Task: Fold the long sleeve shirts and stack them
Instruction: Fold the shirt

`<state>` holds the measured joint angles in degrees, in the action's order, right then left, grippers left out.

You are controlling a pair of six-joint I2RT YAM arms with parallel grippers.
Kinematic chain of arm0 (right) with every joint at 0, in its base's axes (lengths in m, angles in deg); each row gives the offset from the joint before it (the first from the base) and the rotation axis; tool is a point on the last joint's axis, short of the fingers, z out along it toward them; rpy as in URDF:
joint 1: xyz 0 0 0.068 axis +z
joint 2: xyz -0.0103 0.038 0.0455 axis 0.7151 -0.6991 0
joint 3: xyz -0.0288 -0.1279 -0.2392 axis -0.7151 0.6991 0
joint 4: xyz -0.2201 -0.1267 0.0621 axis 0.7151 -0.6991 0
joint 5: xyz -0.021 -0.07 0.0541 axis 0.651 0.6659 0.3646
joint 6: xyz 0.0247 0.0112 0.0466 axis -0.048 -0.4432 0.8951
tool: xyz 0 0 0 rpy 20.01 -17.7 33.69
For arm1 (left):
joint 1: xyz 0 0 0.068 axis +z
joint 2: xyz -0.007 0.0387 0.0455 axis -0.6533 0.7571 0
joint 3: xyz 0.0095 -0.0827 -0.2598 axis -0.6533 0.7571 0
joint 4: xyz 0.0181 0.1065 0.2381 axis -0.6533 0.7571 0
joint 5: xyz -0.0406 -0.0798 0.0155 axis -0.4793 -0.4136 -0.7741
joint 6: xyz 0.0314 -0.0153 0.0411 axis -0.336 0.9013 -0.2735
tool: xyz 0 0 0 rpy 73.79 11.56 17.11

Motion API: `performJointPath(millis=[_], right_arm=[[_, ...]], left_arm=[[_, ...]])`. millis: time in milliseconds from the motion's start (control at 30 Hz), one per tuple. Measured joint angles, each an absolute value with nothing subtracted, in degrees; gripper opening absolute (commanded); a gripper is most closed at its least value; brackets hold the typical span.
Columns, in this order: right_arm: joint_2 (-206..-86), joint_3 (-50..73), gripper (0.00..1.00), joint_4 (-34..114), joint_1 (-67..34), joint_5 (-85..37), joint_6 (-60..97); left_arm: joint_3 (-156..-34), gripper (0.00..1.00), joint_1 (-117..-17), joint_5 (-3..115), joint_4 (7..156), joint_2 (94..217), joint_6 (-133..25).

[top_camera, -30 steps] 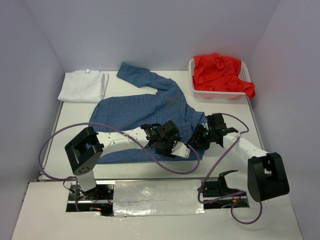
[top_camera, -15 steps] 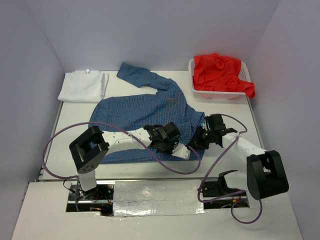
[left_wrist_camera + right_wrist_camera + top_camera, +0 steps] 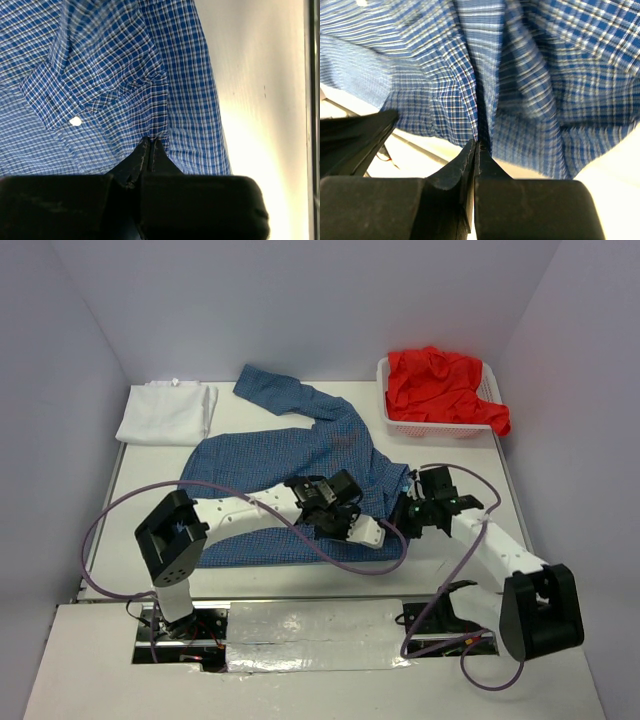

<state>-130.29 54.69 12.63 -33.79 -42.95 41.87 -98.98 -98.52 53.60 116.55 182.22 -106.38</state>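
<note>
We judge the blue checked shirt (image 3: 285, 455), spread mid-desk (image 3: 455, 455), light and floppy, best gripped at edge folds, where left end effector (image 3: 151, 142) and right end effector (image 3: 477, 145) each pinch cloth.

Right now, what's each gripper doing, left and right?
Left gripper: shut, pinching a fold of the blue checked shirt.
Right gripper: shut on another fold of that shirt.
</note>
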Motion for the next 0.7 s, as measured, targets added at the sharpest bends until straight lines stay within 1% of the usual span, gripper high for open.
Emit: performJointPath(millis=[233,433,467,500,533,567,600,667,700], right_arm=[[-123.56,53.34,0.00,6.47,-33.79,-43.35,40.93],[-119.58,57.49,0.00,4.72,-33.79,-44.38,41.45],[-119.51,58.28,0.00,4.68,-33.79,-44.53,41.78],[-119.53,59.02,0.01,4.68,-33.79,-44.68,42.09],[-119.56,59.70,0.05,4.79,-33.79,-44.73,42.30],[-119.62,60.22,0.22,4.76,-33.79,-44.73,42.52],[-119.93,60.49,0.30,4.72,-33.79,-44.66,42.89],[-121.11,60.49,0.41,4.87,-33.79,-43.79,42.94],[-121.59,60.49,0.43,4.81,-33.79,-43.22,43.05]], left_arm=[[-101.67,0.00,-97.08,49.97,122.69,181.06,-109.51],[-102.63,0.00,-97.23,45.82,124.96,181.06,-110.38],[-102.52,0.02,-97.45,45.58,124.94,181.06,-110.38],[-102.26,0.07,-97.74,45.45,124.79,181.06,-110.38],[-101.89,0.17,-98.13,45.40,124.57,181.06,-110.43],[-101.41,0.40,-98.65,45.42,124.26,181.06,-110.49],[-100.86,0.49,-99.16,45.51,124.00,181.06,-110.71],[-99.83,0.63,-100.05,45.86,123.98,181.06,-110.52],[-99.37,0.73,-100.42,46.15,123.94,181.06,-110.54]])
